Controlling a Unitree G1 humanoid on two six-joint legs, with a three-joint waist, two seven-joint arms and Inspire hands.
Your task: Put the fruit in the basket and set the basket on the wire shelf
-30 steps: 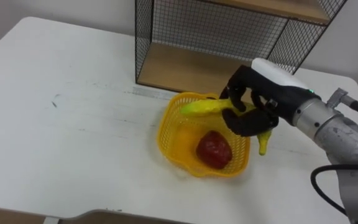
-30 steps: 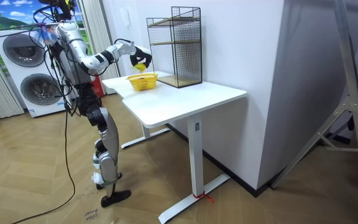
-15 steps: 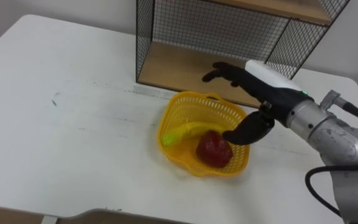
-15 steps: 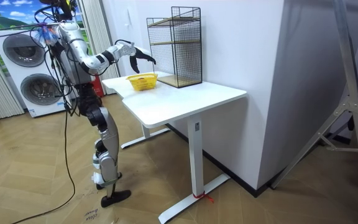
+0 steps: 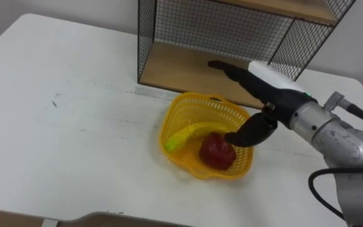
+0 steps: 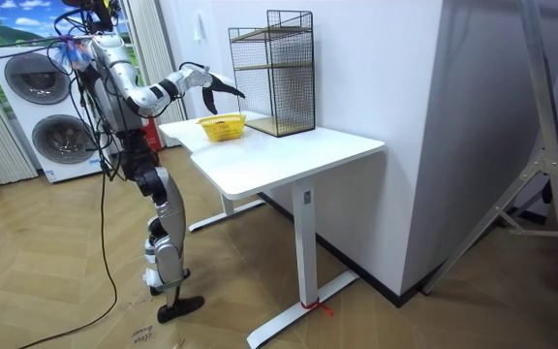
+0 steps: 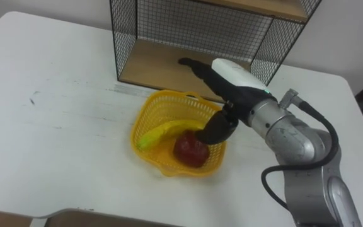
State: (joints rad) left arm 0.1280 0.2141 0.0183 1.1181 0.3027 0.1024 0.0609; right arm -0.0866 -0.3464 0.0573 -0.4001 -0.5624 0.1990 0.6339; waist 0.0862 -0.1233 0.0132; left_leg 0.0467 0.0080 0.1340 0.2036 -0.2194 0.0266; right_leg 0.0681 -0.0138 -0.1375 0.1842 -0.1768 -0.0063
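Fruit: the banana (image 5: 191, 133) lies slantwise inside the yellow basket (image 5: 169, 129), its tip against the left wall; the red fruit (image 5: 217, 151) sits beside it toward the near right wall. Both are contained.

The basket stands on the white table (image 5: 74, 132), right of centre, just in front of the wire shelf (image 5: 169, 72) at the table's far edge. It is not yet on the shelf's wooden floor.

The right hand (image 5: 257, 82) hovers over the basket's far right rim, fingers straight and spread toward the shelf, thumb turned down toward the red fruit, holding nothing. Whether the thumb touches the fruit cannot be settled from these views.

In the room view the robot stands upright at the table's end.

Risks, as judged:
- A one-sided hold on the rim would likely tilt the light basket and spill the fruit.
- The shelf's front edge could catch the basket's base if it is slid in low.
- The wire frame could snag the hand on entry
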